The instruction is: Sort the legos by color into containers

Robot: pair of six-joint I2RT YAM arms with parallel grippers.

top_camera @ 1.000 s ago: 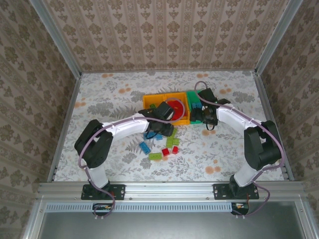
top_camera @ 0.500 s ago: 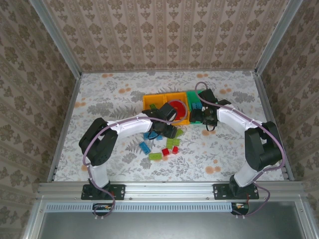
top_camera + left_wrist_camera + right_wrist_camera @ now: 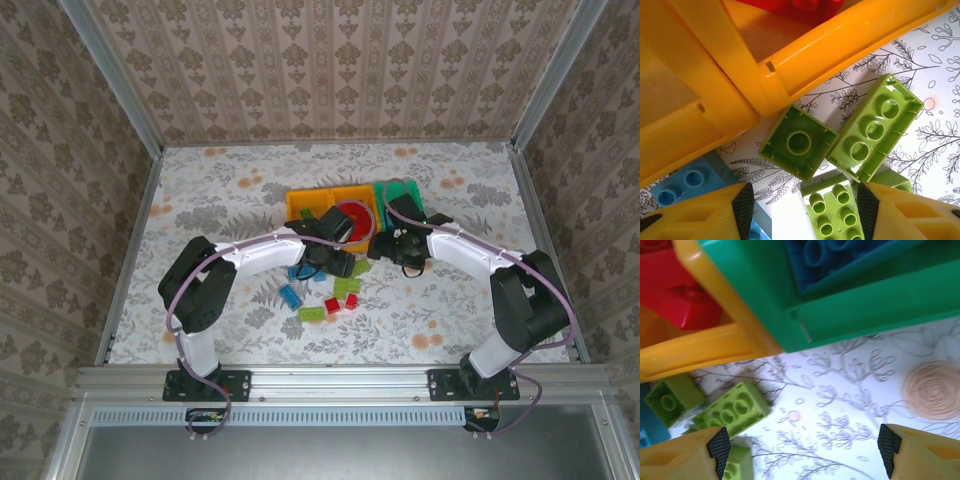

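Three containers (image 3: pixel 296 200): two orange-yellow, one green. Loose legos (image 3: pixel 332 304) on table (image 3: pixel 220 210) just in front, two red, others lime or blue. Left gripper (image 3: pixel 802 202) parted, empty. Right gripper (image 3: pixel 802 442) wide, empty.

Left arm (image 3: pixel 250 255): base near left, elbow raised out to the left, forearm running right and far toward the middle. Left gripper (image 3: pixel 338 262) points down, low over the desk (image 3: pixel 450 310); jaws partly apart, yellow fingers (image 3: pixel 700 215) with black pads at either side of the left wrist view.

Right arm (image 3: pixel 470 245): base near right, elbow out to the right, forearm reaching left. Right gripper (image 3: pixel 385 248) angled down, jaws wide apart, close beside the left gripper.
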